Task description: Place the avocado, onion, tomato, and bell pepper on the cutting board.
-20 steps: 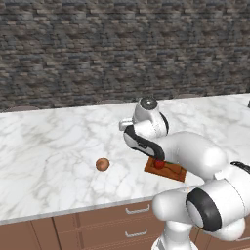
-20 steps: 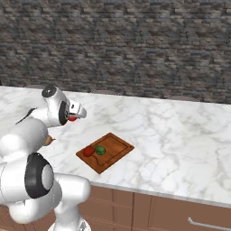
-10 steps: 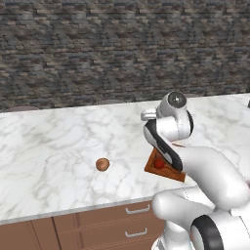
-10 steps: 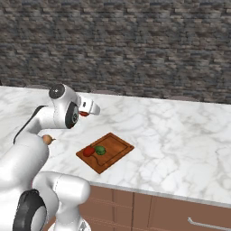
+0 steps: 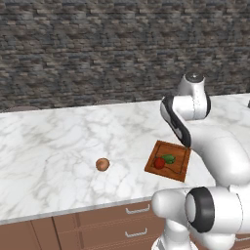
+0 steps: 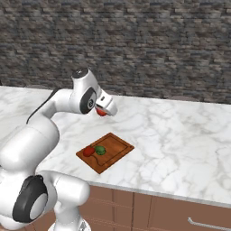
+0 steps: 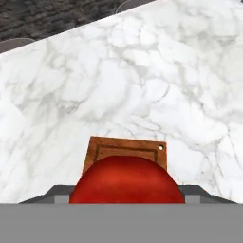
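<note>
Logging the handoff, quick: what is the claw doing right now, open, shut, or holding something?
Claw: closed on a red round vegetable, tomato or bell pepper, carried above the counter.

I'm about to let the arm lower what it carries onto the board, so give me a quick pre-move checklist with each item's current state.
1. Round red vegetable held in the gripper: ok.
2. Flat reddish-brown wooden cutting board lies ahead of the hand: ok.
3. Bare board space left beside the dark green avocado and the small red ball: ok.
4. Tan-brown onion on the board: not ok, it sits apart on the white marble counter.
5. Whether the held item is tomato or pepper: cannot tell.
</note>
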You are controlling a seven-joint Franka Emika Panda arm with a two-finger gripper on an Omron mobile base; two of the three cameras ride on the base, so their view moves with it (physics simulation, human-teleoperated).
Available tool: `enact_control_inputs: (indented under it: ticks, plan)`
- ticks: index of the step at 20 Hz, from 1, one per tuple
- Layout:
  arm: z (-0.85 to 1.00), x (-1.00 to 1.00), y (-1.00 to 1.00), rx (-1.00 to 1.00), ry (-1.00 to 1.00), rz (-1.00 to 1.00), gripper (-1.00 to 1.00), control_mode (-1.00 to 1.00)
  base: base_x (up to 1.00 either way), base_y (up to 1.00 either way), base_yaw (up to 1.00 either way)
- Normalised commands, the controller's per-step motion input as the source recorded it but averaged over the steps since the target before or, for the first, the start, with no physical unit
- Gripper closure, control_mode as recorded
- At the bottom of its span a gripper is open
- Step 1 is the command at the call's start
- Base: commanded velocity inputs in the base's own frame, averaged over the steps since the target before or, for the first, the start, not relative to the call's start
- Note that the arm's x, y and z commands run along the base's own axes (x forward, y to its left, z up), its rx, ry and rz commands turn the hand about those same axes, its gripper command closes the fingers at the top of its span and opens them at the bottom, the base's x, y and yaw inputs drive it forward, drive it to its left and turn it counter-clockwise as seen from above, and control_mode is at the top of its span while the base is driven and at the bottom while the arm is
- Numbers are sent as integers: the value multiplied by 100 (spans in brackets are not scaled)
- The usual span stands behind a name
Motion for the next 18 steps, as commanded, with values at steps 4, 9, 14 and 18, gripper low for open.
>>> enact_control_inputs:
  ticks: [4,9,14,18]
  plan:
    - [-17,-32,-22,18,12,-5,100,-100,0,0,0]
    - [-34,-22,0,1,1,0,100,-100,0,0,0]
    - [-39,-3,0,0,0,0,100,-100,0,0,0]
    - [-51,0,0,0,3,0,100,-100,0,0,0]
